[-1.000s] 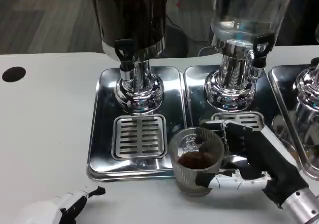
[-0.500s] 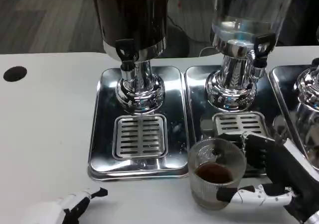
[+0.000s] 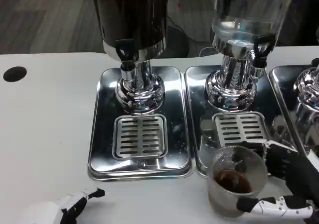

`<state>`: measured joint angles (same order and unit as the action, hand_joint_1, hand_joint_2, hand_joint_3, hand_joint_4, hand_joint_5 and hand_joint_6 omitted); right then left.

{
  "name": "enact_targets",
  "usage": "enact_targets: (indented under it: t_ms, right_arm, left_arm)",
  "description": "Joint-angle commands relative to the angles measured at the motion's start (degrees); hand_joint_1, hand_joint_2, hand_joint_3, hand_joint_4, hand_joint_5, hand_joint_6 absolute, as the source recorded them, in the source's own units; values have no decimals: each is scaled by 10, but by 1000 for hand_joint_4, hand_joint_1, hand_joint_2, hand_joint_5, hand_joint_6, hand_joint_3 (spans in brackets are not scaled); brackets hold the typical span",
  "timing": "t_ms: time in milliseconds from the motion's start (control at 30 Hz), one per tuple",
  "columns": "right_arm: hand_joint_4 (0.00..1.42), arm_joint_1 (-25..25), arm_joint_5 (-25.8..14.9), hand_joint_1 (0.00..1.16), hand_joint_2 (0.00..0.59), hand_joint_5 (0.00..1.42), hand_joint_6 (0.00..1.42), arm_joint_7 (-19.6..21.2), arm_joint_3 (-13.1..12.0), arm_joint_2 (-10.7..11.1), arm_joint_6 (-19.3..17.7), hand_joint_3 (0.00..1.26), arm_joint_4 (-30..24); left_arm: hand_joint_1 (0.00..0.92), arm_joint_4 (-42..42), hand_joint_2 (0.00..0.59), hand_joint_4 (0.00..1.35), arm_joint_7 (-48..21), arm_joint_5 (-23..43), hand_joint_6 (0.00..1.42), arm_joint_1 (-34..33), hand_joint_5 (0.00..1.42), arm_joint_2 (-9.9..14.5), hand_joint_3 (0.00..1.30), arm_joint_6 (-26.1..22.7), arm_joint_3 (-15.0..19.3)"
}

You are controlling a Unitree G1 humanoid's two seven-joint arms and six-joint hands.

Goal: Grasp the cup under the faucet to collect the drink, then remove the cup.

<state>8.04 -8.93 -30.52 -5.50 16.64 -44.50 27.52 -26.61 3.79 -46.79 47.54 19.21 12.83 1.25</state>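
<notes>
White tabletop point(image 3: 45, 134) carries everything here, and on it sit the polished steel drip trays point(image 3: 102, 149), the left one under a dark drink dispenser with a black faucet lever point(image 3: 125, 50), the next under a clear dispenser with its own black tap point(image 3: 262, 44). Each tray has a slotted grate point(image 3: 139, 136) below its faucet. The ribbed clear glass cup point(image 3: 235, 186), upright with a shallow pool of dark drink in its bottom, stands at the front edge of the second tray, well off to the right of and nearer than the dark faucet, its long axis vertical. The right hand point(image 3: 286, 184) wraps it from the right side, black fingers behind the cup and a white thumb point(image 3: 271, 205) across its lower front, so the cup lies directly left of the palm. The left hand point(image 3: 67, 207) rests low at the near left, far from the cup; whether its fingers are curled or spread I cannot tell. Judging by this, only setting the cup down clear of the trays remains.
</notes>
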Motion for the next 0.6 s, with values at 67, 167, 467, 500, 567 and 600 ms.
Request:
enact_targets:
  t_ms: [67, 167, 467, 500, 567, 600]
  right_arm:
    - [491, -20, -30, 869, 77, 536, 489, -12, -11, -11, -61, 501, 41]
    - [491, -27, -32, 870, 77, 537, 492, -16, -13, -14, -86, 501, 68]
    - [491, -44, -42, 864, 75, 544, 495, -24, -20, -19, -147, 497, 138]
    - [491, -46, -43, 863, 75, 545, 495, -25, -21, -19, -153, 496, 147]
    - [491, -50, -44, 862, 74, 545, 495, -25, -23, -19, -164, 497, 161]
    - [491, -51, -43, 861, 75, 545, 495, -26, -23, -18, -168, 498, 168]
  left_arm:
    - [0, -16, 86, 222, -12, -5, 459, 7, 266, 0, 287, -14, -3]
    - [0, -22, 86, 222, -13, -6, 459, 13, 266, -1, 287, -19, -1]
    - [0, -31, 88, 222, -18, -7, 459, 17, 266, -1, 287, -31, -2]
    - [0, -31, 89, 222, -20, -7, 459, 16, 266, -1, 287, -33, -3]
    - [0, -32, 89, 222, -22, -8, 459, 14, 266, -1, 287, -36, -4]
    - [0, -33, 90, 222, -23, -9, 460, 13, 266, -1, 287, -37, -5]
